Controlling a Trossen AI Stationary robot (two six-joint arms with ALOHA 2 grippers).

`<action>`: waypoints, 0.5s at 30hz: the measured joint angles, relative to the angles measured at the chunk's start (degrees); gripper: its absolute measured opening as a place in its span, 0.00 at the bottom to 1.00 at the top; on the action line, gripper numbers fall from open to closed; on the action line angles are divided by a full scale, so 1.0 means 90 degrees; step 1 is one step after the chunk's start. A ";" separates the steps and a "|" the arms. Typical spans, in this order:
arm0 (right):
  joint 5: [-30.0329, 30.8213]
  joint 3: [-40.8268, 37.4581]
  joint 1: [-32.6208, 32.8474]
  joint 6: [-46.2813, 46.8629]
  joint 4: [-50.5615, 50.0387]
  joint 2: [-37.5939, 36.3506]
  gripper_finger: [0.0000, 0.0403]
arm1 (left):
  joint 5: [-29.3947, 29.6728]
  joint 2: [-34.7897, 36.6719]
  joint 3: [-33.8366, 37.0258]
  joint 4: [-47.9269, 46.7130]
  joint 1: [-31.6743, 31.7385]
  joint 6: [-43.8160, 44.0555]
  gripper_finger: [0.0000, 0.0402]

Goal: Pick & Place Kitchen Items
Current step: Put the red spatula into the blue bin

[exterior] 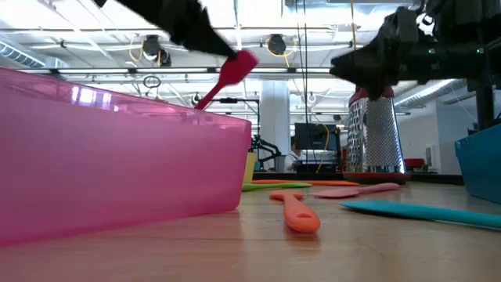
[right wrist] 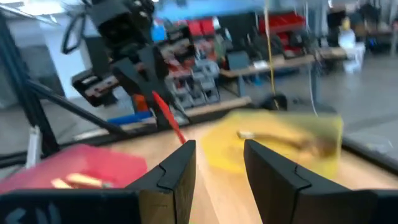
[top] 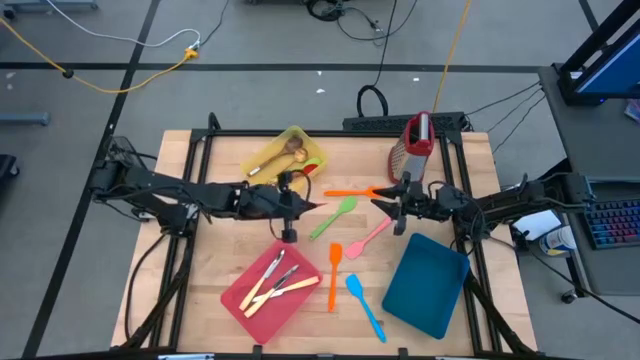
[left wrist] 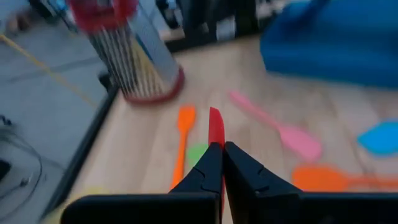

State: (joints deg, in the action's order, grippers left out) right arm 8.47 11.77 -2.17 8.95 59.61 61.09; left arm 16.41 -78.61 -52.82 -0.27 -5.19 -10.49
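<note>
Across the wooden slatted worktop (top: 215,250) lie three flat plastic trays: a yellow tray (top: 262,155) at the far side with wooden spoons (top: 283,155) in it, a pink-red tray (top: 250,300) at the near edge holding pale-handled cutlery (top: 272,283), and a blue tray (top: 425,285) to the right with nothing visible inside. A metal box grater (top: 416,146) with a red handle stands upright near the far right corner.

Loose utensils crowd the middle ground between the two arms. An orange spatula (top: 352,191) lies nearest the grater, a green spoon (top: 335,216) slants beside it, and a pink spatula (top: 368,238) sits just under the right arm's tip. Nearer the front, a second orange spatula (top: 334,272) lies lengthwise and a blue spatula (top: 365,306) angles toward the blue tray. All are slim, smooth plastic with flat, rounded blades.

The left end effector (top: 291,200) hangs above the worktop between the yellow tray and the pink-red one, its fingers pinched tight on the thin red spatula (left wrist: 216,132), whose blade pokes out beyond the tips and shows lifted clear in the low view.

The right end effector (top: 392,203) hovers over the pink spatula near the grater, its fingers (right wrist: 177,171) parted moderately with nothing between them.
</note>
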 joint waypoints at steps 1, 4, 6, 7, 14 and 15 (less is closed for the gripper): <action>-0.0153 0.0000 0.0000 -0.0070 0.0268 0.0067 0.33 | -0.0070 0.0000 -0.0048 0.0164 0.0002 -0.0051 0.01; -0.0648 0.0043 0.0003 -0.0220 0.1006 0.0379 0.33 | -0.0474 -0.0007 -0.0062 0.0868 0.0032 -0.0207 0.01; -0.0844 0.0200 0.0005 -0.0324 0.1281 0.0668 0.33 | -0.0631 -0.0024 -0.0062 0.1332 0.0032 -0.0215 0.01; -0.0930 0.0321 0.0005 -0.0386 0.1331 0.0820 0.33 | -0.0671 -0.0024 -0.0062 0.1505 0.0032 -0.0248 0.01; -0.1474 0.1559 0.0005 -0.0470 0.1348 0.2038 0.33 | -0.0701 -0.0129 -0.0058 0.2090 0.0032 -0.0475 0.01; -0.1474 0.1698 0.0004 -0.0469 0.1348 0.2160 0.33 | -0.0705 -0.0173 -0.0060 0.2130 0.0032 -0.0474 0.01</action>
State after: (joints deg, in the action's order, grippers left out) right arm -4.80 27.05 -2.14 4.73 71.74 80.53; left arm 10.07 -80.17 -53.36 18.89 -4.91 -14.75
